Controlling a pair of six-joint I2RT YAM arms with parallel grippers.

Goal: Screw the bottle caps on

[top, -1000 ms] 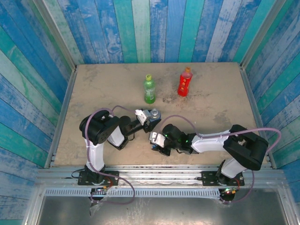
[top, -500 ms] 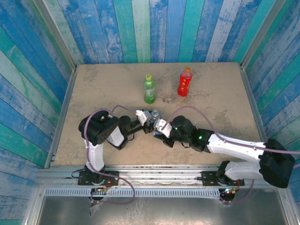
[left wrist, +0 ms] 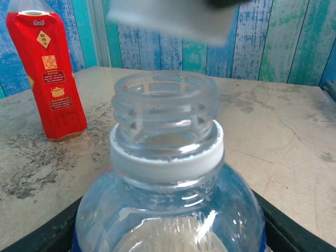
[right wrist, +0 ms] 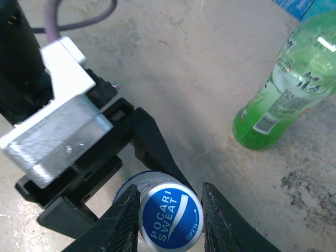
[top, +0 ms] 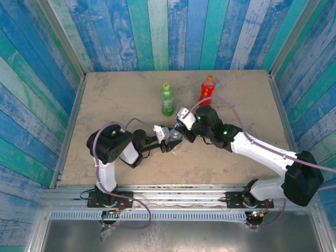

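Blue cap (right wrist: pixel 170 219), printed "POCARI SWEAT OPEN", is clenched in the right claw (right wrist: pixel 170 202); the left claw (top: pixel 168 137) grasps the clear bottle (left wrist: pixel 167 157). Stained beige worktop (top: pixel 236 105), blue-green plank walls (top: pixel 157 31).

The clear bottle (left wrist: pixel 167 173) runs off the bottom edge. The red bottle (left wrist: pixel 50 79) is cut off on top. A blurry pale shape (left wrist: pixel 173 18) hangs above.

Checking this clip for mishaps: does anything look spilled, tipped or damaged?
Nothing stands out. The green bottle and red bottle stand upright and capped at the back; the clear bottle shows an open, intact neck, with the blue cap pinched in the right gripper above it.
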